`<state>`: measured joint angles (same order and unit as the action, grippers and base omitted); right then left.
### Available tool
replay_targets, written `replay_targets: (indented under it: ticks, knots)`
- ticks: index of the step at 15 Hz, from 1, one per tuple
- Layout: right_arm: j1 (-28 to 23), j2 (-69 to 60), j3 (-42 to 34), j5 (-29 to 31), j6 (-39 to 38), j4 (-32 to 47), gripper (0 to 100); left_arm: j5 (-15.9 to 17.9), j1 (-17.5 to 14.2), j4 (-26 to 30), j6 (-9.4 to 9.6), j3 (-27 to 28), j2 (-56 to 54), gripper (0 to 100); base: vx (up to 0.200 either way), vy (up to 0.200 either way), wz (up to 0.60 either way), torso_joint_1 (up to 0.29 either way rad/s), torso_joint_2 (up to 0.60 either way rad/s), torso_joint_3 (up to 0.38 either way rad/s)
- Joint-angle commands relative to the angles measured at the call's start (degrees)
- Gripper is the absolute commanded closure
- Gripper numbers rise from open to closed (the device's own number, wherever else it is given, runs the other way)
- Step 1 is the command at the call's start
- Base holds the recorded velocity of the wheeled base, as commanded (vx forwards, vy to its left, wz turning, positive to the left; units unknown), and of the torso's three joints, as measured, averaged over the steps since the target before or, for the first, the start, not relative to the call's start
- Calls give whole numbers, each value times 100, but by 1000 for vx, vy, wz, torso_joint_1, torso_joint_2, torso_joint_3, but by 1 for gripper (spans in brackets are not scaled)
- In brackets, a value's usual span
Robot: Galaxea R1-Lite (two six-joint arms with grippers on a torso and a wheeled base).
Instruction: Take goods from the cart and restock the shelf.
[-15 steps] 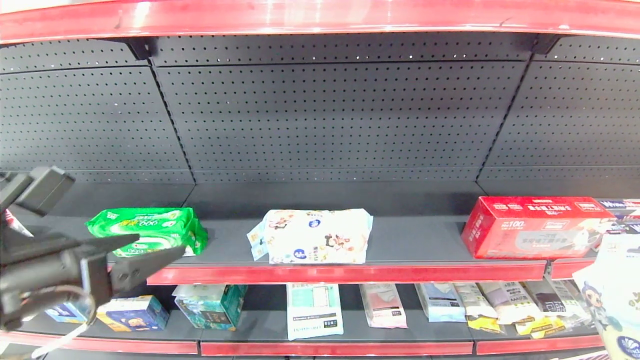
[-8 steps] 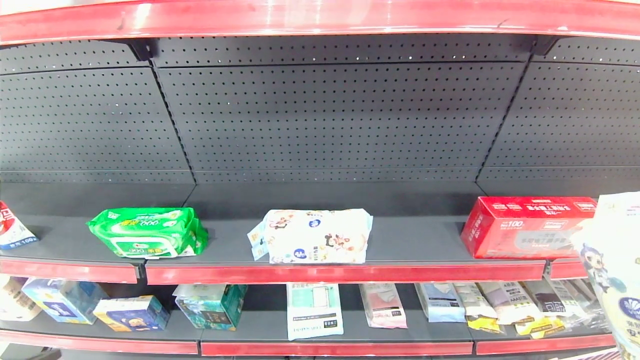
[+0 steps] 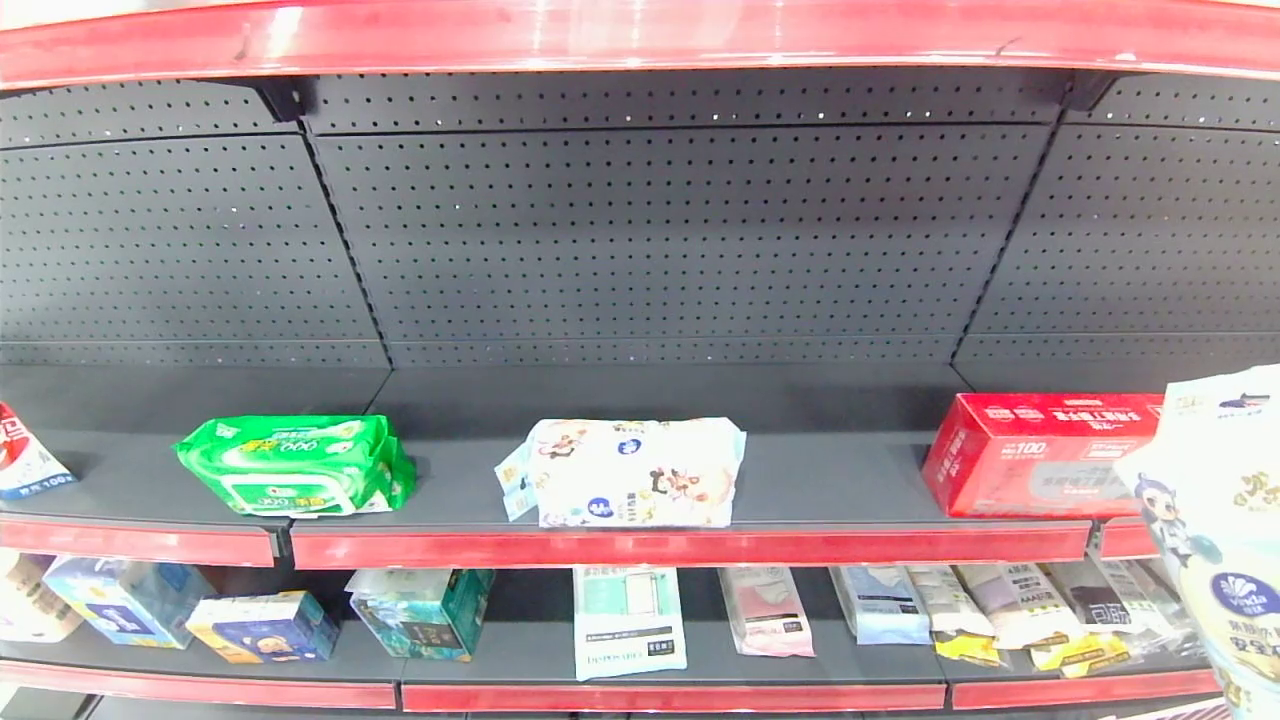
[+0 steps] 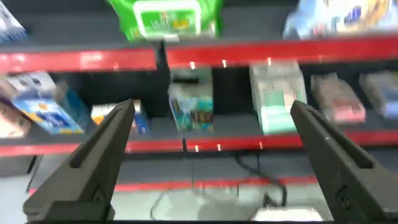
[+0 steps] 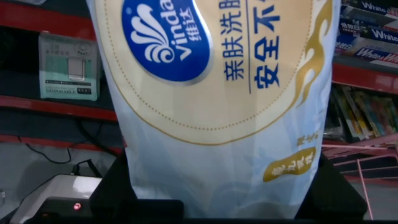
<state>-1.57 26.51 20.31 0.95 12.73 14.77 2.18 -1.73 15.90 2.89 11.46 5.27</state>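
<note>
On the middle board of the shelf (image 3: 690,548), as the head view has it, a green pack (image 3: 295,463) lies to the left, a cartoon-print pack (image 3: 630,472) lies at the centre, and a red box (image 3: 1040,455) sits to the right, all near the front edge and well apart from one another. A small red-and-white pack (image 3: 25,465) shows at the far left edge. At the right edge, nearer than the shelf, a large white bag (image 3: 1215,520) is held up off the boards and covers the right end of the red box. The board below carries a row of small boxes and flat pouches.

From the left wrist view, the left claw (image 4: 211,106) is wide open, its two dark fingers (image 4: 106,155) spread far apart, pointing toward the lower boards. The green pack (image 4: 165,17) lies beyond it on the middle board, and a teal box (image 4: 191,109) and a white-and-green pouch (image 4: 278,99) stand on the board beneath.

From the right wrist view, the right claw (image 5: 221,180) is closed on the lower end of the white bag (image 5: 217,93), one dark finger (image 5: 112,193) on each side. Red shelf edges and packaged goods show behind the bag.
</note>
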Motion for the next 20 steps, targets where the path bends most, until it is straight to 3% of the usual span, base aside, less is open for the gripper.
replay_targets:
  ticks: [1,3,4,5,15,20]
  knots:
    - [-10,20,8,2,2,-1,100,37,-38,-860,10,-663,-166,0,0,0,0,0,0,0]
    - [-19,-15,8,19,2,-1,100,-192,-20,-1150,-219,-830,-166,0,0,0,0,0,0,0]
    - [-19,-32,-9,19,2,8,100,-350,15,-1572,-306,-1137,-210,0,0,0,0,0,0,0]
    - [-10,-15,-62,10,11,-1,100,-412,173,-1634,-289,-1146,-518,0,0,0,0,0,0,0]
    - [-89,249,-106,151,344,-317,100,-438,182,-1598,-289,-1146,-527,0,0,0,0,0,0,0]
    - [-124,539,-150,169,336,-590,100,-429,182,-1607,-280,-1146,-527,0,0,0,600,1,-1,0]
